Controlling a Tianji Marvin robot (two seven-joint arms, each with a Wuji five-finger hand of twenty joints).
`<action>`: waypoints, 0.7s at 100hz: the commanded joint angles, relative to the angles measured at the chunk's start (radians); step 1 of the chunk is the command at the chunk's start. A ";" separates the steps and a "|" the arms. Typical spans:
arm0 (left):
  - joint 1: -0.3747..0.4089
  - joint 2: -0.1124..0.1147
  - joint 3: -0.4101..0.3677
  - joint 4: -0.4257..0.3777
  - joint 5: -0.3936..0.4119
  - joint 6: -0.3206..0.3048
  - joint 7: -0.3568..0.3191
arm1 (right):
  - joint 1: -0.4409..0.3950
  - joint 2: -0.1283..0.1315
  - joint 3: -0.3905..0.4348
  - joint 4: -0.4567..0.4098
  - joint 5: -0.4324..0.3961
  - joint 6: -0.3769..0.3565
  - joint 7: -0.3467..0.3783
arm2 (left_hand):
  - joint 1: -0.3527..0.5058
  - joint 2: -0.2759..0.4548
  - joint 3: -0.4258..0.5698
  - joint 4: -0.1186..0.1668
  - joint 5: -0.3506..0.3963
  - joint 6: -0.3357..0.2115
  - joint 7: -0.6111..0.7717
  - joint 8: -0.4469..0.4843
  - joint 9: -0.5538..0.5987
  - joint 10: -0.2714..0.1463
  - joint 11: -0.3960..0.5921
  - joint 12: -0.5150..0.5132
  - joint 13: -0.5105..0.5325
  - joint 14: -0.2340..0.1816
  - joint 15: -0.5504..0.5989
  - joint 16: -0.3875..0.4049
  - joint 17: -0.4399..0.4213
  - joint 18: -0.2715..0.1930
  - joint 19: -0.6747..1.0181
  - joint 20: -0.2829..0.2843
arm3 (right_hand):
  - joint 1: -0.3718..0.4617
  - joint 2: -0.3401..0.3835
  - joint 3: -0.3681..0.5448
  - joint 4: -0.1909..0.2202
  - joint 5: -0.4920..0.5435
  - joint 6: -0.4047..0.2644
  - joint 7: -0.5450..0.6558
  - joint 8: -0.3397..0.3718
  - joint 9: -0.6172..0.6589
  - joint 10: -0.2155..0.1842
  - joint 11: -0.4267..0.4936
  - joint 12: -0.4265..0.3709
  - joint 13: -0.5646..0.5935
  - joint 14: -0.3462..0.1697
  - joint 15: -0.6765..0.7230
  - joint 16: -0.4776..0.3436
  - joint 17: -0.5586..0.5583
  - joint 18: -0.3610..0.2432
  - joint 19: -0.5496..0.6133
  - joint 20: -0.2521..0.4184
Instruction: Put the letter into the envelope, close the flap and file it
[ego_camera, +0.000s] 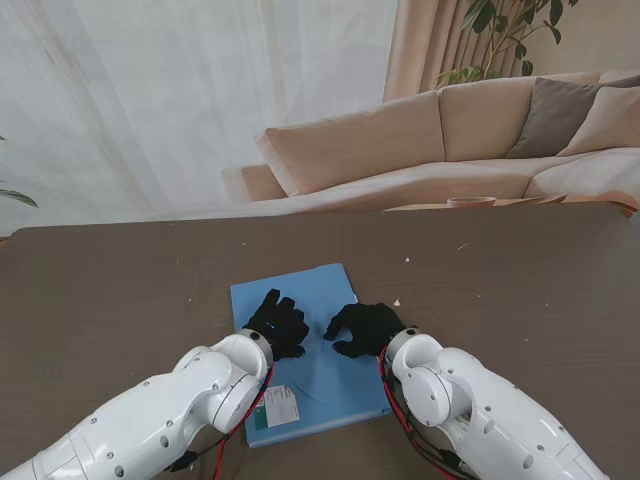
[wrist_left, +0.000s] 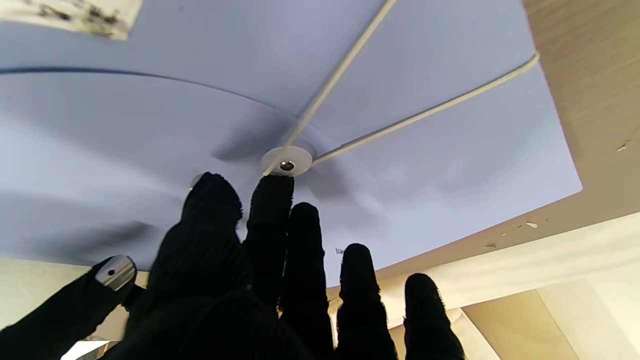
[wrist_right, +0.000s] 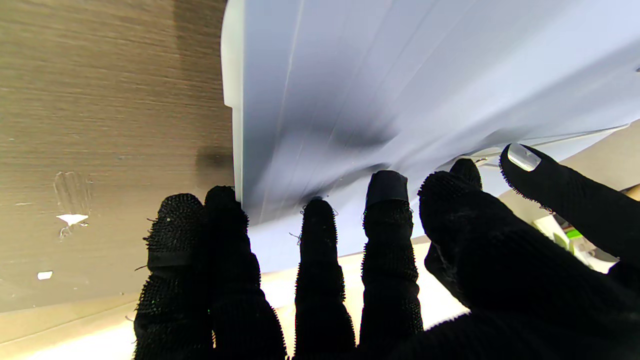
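A light blue envelope (ego_camera: 305, 290) lies flat on the brown table (ego_camera: 120, 290), a white label (ego_camera: 282, 404) at its near left corner. In the left wrist view its round white button clasp (wrist_left: 286, 161) shows, with two white strings (wrist_left: 415, 116) running off it. My left hand (ego_camera: 275, 322) rests on the envelope's left half, fingers spread, the fingertips (wrist_left: 272, 192) just short of the clasp. My right hand (ego_camera: 365, 328) presses on the right half, its fingers (wrist_right: 317, 220) apart along the envelope's edge (wrist_right: 235, 125). Neither hand holds anything. No separate letter is in view.
Small white crumbs (ego_camera: 397, 302) lie on the table just right of the envelope, and more (wrist_right: 71, 219) show in the right wrist view. A beige sofa (ego_camera: 430, 140) stands beyond the table's far edge, with curtains and a plant behind.
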 joint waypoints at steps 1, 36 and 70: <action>0.019 -0.005 0.002 -0.005 -0.002 -0.008 -0.026 | -0.014 -0.004 -0.010 0.009 0.002 -0.003 0.024 | 0.003 0.002 -0.012 -0.011 0.017 -0.160 -0.026 -0.031 -0.040 -0.004 -0.038 -0.019 -0.020 -0.014 -0.033 0.002 -0.009 -0.006 -0.022 0.011 | 0.014 0.000 0.010 -0.007 -0.007 -0.009 0.001 0.007 0.054 0.063 0.016 0.006 -0.001 -0.163 -0.017 -0.017 -0.009 -0.012 0.001 0.002; 0.074 0.000 -0.052 -0.036 0.021 -0.066 -0.031 | -0.012 -0.004 -0.011 0.006 0.004 0.004 0.030 | 0.002 0.003 -0.016 -0.015 0.149 -0.138 -0.014 -0.101 -0.064 -0.015 -0.153 -0.133 -0.022 -0.012 -0.086 -0.021 -0.007 -0.004 -0.027 -0.010 | 0.011 0.006 0.006 -0.005 -0.011 -0.007 -0.003 0.006 0.053 0.061 0.015 0.006 -0.003 -0.158 -0.018 -0.017 -0.009 -0.009 0.001 0.003; 0.128 0.005 -0.102 -0.068 0.063 -0.116 -0.037 | 0.000 -0.005 -0.021 0.008 0.010 0.012 0.033 | -0.006 0.004 -0.015 -0.015 0.179 -0.101 0.039 -0.081 -0.065 -0.022 -0.178 -0.166 -0.019 -0.008 -0.085 -0.025 -0.009 0.000 -0.024 -0.010 | 0.011 0.012 0.000 -0.001 -0.015 -0.005 -0.010 0.008 0.054 0.061 0.014 0.006 -0.003 -0.152 -0.018 -0.016 -0.006 -0.008 0.004 0.005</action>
